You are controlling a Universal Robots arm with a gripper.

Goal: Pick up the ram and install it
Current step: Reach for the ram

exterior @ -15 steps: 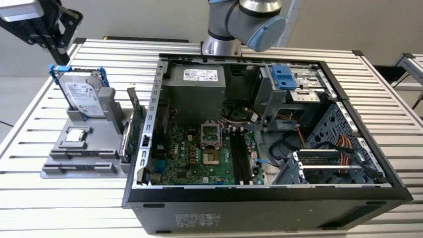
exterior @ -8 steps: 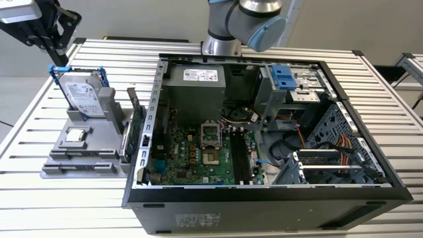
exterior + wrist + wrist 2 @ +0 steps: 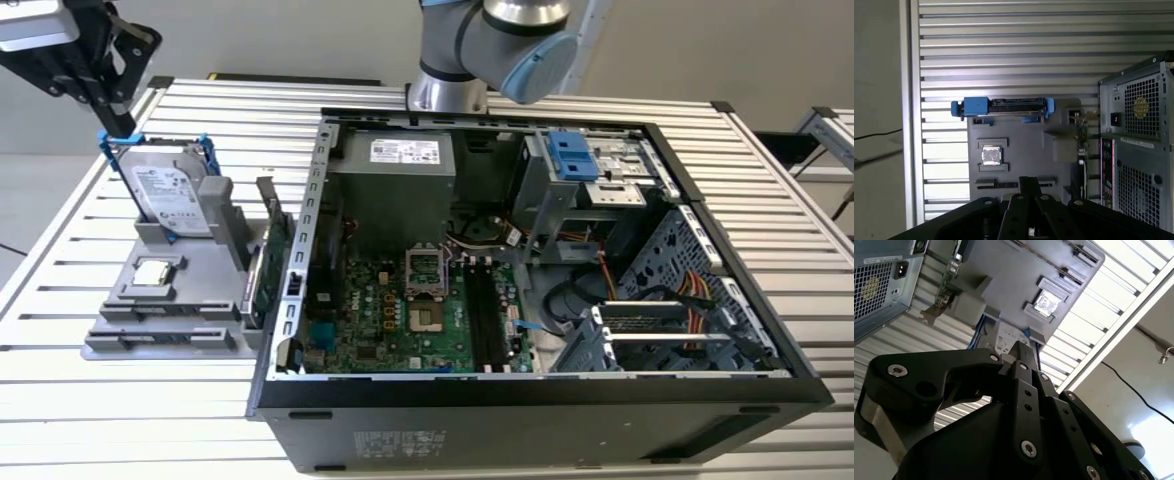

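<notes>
Hand [image 3: 107, 100] high at the exterior view's left, tilted down over the hard drive [image 3: 171, 195], pinched narrow and holding nothing. Ram [image 3: 291, 275] stands on edge in the grey holder [image 3: 160, 310], just beside the open computer case [image 3: 534, 420] on the table [image 3: 80, 420].

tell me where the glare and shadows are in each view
Second wrist view: the table washes out to near white and the floor glares. First wrist view: a bright band on the table beside the grey holder; the square chip in it glints. Exterior view: even light, the computer case dim inside toward the exterior view's right.
</notes>
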